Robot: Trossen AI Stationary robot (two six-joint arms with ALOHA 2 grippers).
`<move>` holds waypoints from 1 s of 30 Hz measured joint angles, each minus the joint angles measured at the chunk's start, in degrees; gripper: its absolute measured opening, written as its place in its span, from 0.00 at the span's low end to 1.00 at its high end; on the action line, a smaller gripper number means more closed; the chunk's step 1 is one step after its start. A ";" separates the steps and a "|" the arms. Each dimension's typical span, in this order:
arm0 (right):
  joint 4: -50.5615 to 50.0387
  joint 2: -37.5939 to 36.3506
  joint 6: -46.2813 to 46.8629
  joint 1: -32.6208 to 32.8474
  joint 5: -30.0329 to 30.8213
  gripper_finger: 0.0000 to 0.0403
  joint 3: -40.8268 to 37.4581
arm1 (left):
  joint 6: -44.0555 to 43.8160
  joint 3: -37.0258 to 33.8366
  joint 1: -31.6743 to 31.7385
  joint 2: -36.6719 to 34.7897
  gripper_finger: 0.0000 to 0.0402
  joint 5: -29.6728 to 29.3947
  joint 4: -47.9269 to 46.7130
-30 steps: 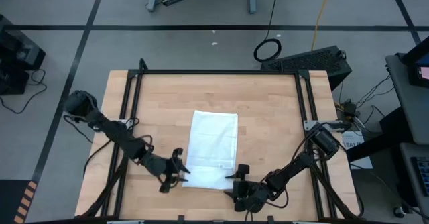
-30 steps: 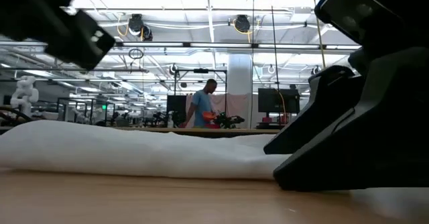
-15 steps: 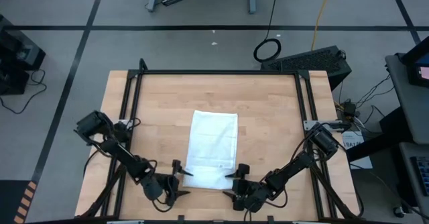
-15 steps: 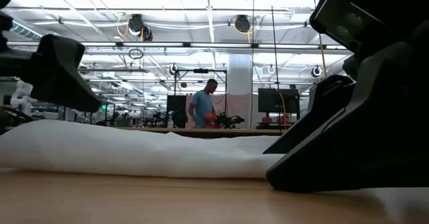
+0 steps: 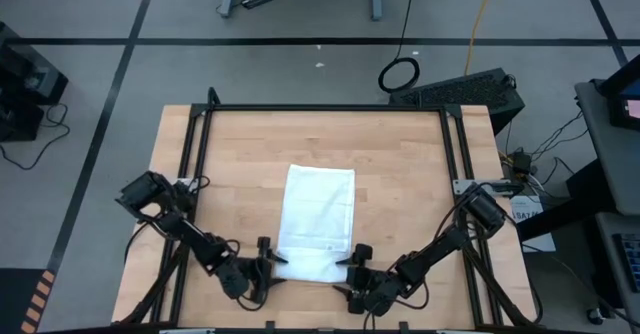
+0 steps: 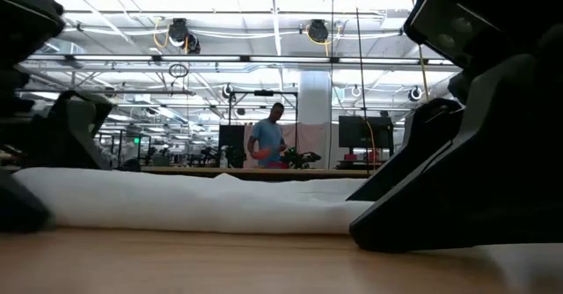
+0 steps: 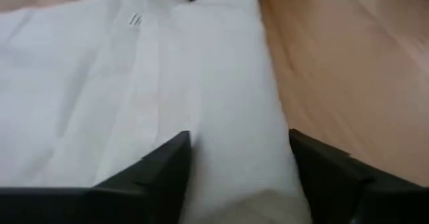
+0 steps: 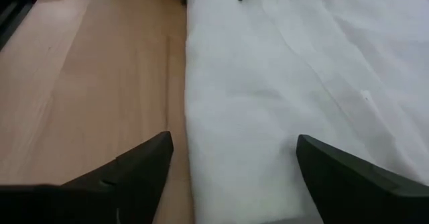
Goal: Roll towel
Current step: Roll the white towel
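High view: the white towel (image 5: 318, 221) lies flat in the middle of the wooden table (image 5: 410, 174), with its near end rolled into a small bump. The left gripper (image 5: 265, 266) sits at the towel's near left corner, its fingers (image 7: 151, 170) spread with the rolled edge between them. The right gripper (image 5: 356, 270) sits at the near right corner, wide open around the same edge.
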 joint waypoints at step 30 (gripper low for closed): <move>-2.20 -3.55 -14.99 2.87 6.68 0.78 -0.04 | -20.83 -2.84 12.12 -10.08 0.02 20.61 -2.20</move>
